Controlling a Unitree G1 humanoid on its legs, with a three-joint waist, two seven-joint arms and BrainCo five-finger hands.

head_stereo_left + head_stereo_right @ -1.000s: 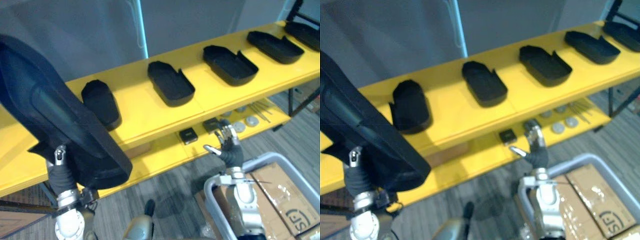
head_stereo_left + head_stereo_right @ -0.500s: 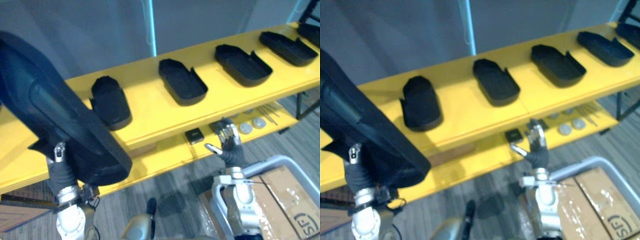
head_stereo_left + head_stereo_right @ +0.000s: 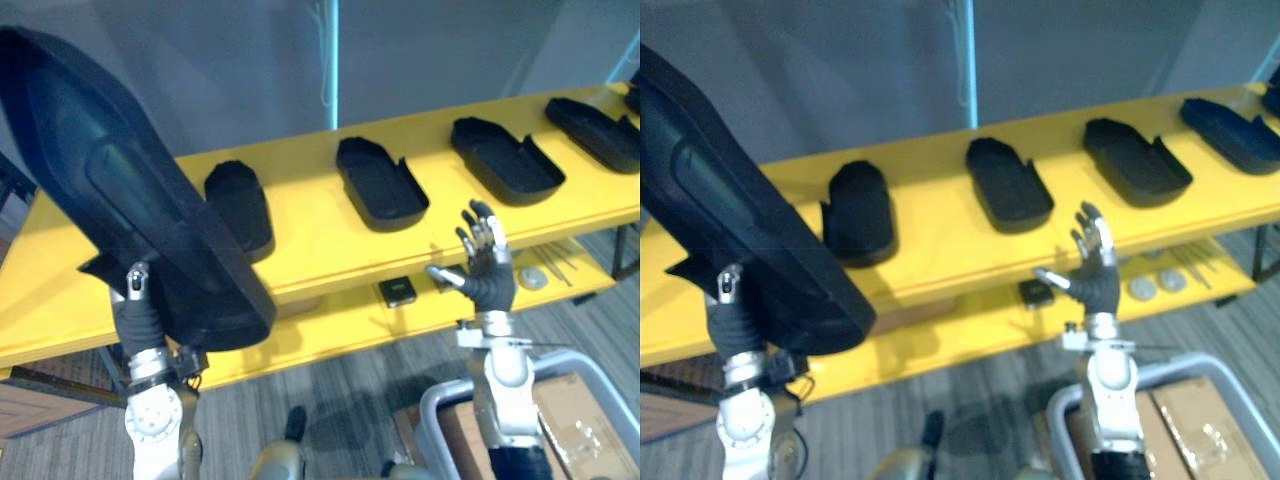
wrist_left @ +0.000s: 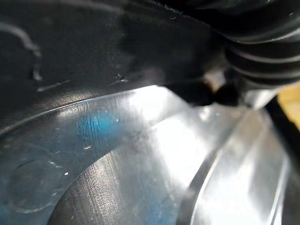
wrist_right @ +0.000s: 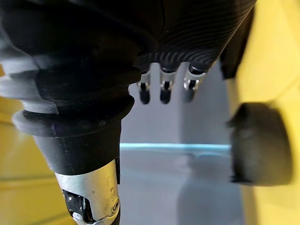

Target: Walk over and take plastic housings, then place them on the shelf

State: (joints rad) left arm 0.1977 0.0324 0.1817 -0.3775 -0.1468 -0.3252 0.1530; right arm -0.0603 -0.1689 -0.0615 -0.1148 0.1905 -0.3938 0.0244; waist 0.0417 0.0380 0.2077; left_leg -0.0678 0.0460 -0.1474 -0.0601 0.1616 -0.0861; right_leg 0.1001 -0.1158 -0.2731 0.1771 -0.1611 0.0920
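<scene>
**Stereo head views and wrist views.** Your left hand [image 3: 138, 310] is held up at the near left, carrying a large black plastic housing [image 3: 130, 200] that tilts upward with its hollow side toward the camera. The housing covers most of that hand, so you cannot tell how the hand grips it, though the housing appears to rest on that hand alone. Your right hand [image 3: 488, 278] points upward with its digits straight and spread wide, holding nothing, just in front of the yellow shelf [image 3: 300, 245]. On the top board, a first shelved housing [image 3: 240, 205] lies just beyond the held one. A second shelved housing [image 3: 380, 185] lies beyond the right hand toward the left hand. A third shelved housing [image 3: 505, 160] lies directly beyond the right hand. Below the right hand, the lower board bears a small black square part [image 3: 398, 291] and silver discs [image 3: 533, 278].
</scene>
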